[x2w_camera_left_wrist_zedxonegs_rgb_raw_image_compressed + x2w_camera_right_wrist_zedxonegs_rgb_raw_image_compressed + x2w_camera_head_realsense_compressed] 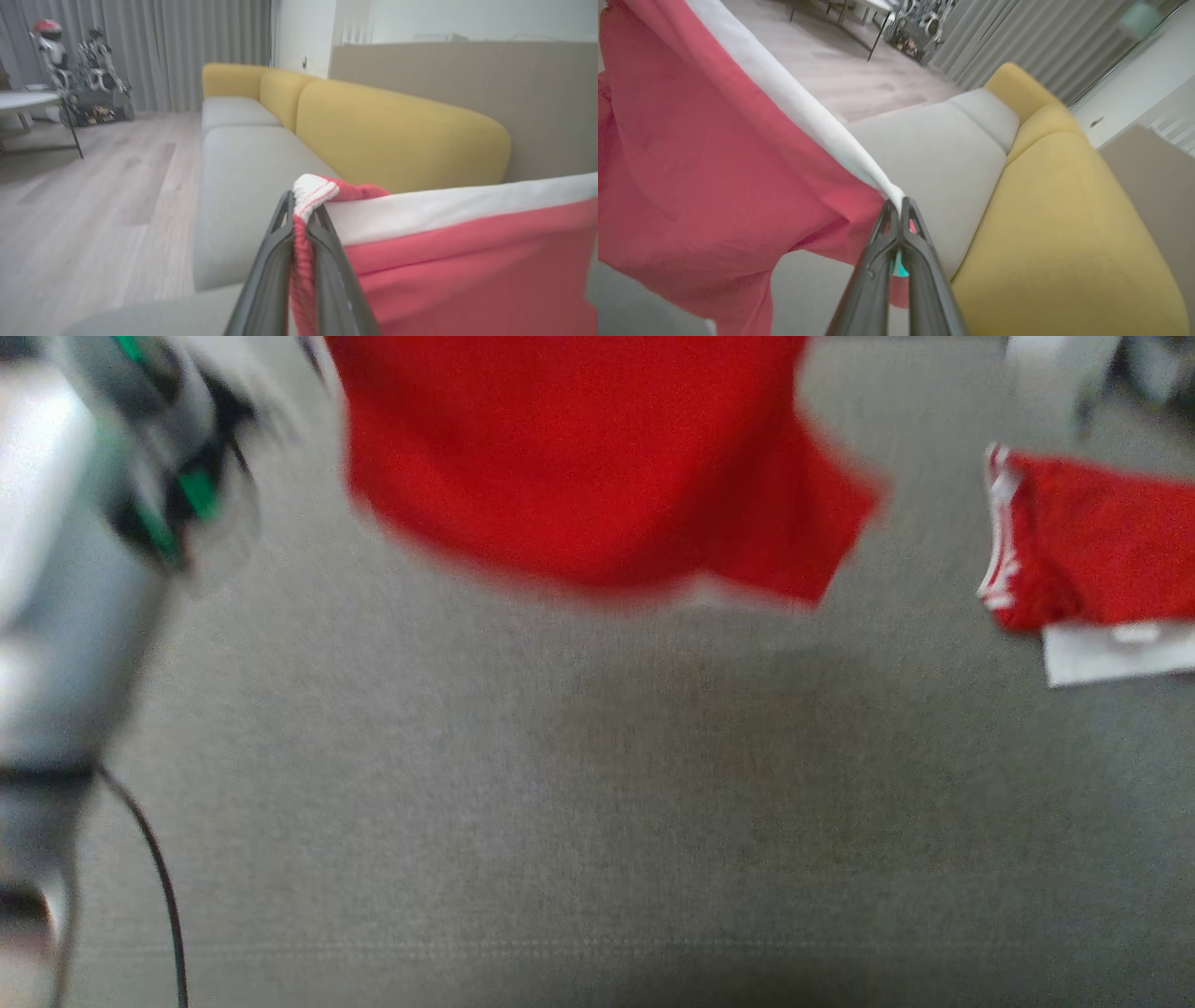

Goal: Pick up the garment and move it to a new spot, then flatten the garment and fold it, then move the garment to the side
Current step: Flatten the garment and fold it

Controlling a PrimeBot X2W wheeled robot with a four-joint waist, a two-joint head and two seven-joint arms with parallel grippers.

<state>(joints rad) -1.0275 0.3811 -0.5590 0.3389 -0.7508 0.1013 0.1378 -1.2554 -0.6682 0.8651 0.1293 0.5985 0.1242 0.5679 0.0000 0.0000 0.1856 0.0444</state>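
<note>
Left gripper [302,210] and right gripper [899,205] jaws clamped on the white band [444,210] of the red garment [579,467]: light, limp, sagging, so I'd grip its 2 corners.

Smeared by blur and cropped at the head view's top edge: the hanging red garment [579,467]. Cut by the right edge: a second red piece [1092,560]. Blurred at left: a pale forearm [56,597].

Soft even daylight, head view motion-blurred, wrist views slightly soft
</note>
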